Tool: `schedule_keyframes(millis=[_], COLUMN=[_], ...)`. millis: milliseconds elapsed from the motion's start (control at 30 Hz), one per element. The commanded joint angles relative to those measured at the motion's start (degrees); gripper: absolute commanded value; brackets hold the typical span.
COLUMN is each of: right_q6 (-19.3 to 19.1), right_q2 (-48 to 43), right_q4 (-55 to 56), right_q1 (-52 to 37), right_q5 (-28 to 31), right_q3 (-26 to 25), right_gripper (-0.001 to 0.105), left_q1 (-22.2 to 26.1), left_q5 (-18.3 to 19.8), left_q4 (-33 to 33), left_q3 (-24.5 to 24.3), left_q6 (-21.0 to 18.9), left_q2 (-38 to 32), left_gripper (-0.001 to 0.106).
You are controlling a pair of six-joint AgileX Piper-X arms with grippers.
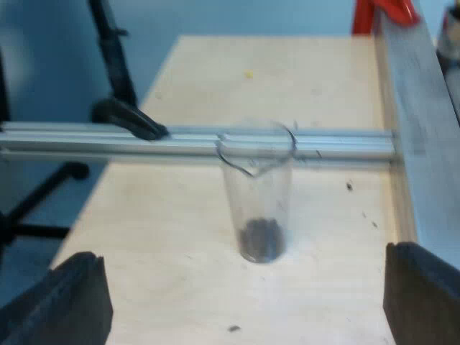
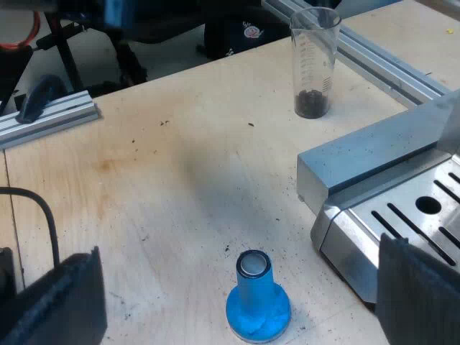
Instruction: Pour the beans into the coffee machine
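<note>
My left gripper (image 1: 243, 287) is spread wide and empty, facing the measuring glass (image 1: 257, 205). My right gripper (image 2: 241, 284) is also spread and empty, with the blue tamper (image 2: 256, 305) ahead of it. The espresso machine (image 2: 388, 187) sits near the glass. The glass stands upright on the table (image 1: 180, 86), clear of my fingers, with beans (image 1: 260, 239) at its bottom. Step in hand: approach. Next move, as I judge it: advance, straddle the glass, close gently without tipping.

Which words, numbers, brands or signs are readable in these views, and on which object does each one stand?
No text can be read with certainty.
On the measuring glass: a printed scale, too small to read.
On a dark object beyond the measuring glass: a pale round emblem, too blurred to read.
</note>
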Motion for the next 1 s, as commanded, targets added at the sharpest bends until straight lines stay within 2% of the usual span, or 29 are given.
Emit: schedule_keyframes(millis=[33,133,267,333,433,533,567,667,1000], right_q6=[0.00,0.00,0.00,0.00,0.00,0.00,0.00,0.00,0.00], right_q2=[-0.34,-0.34,-0.34,-0.34,-0.34,-0.34,-0.34,-0.34,-0.34], right_q4=[-0.82,-0.82,-0.82,-0.82,-0.82,-0.82,-0.82,-0.82,-3.91], right_q1=[0.01,0.01,0.01,0.01,0.01,0.01,0.01,0.01,0.01], right_q5=[-0.09,0.27,0.33,0.33,0.33,0.33,0.33,0.33,3.80], right_q3=[-0.21,-0.21,-0.21,-0.21,-0.21,-0.21,-0.21,-0.21,-0.21], right_gripper=[0.078,0.078,0.078,0.078,0.078,0.078,0.078,0.078,0.078], left_q1=[-0.07,-0.07,-0.07,-0.07,-0.07,-0.07,-0.07,-0.07,-0.07], left_q5=[1.75,1.31,-1.34,-1.42,-1.42,-0.69,-0.69,-0.69,-0.69], left_q4=[-8.31,-15.14,-25.42,-32.06,-37.55,-41.62,-45.73,-52.44,-63.59], left_q3=[2.48,4.77,8.52,10.48,12.02,12.03,12.03,12.03,9.39], left_q6=[-0.48,-0.48,-0.20,-0.19,-0.19,-0.19,-0.19,-0.19,-0.19], left_q2=[4.06,7.24,11.60,14.48,19.26,23.69,27.08,33.42,48.74], left_gripper=[0.079,0.079,0.079,0.079,0.079,0.079,0.079,0.079,0.079])
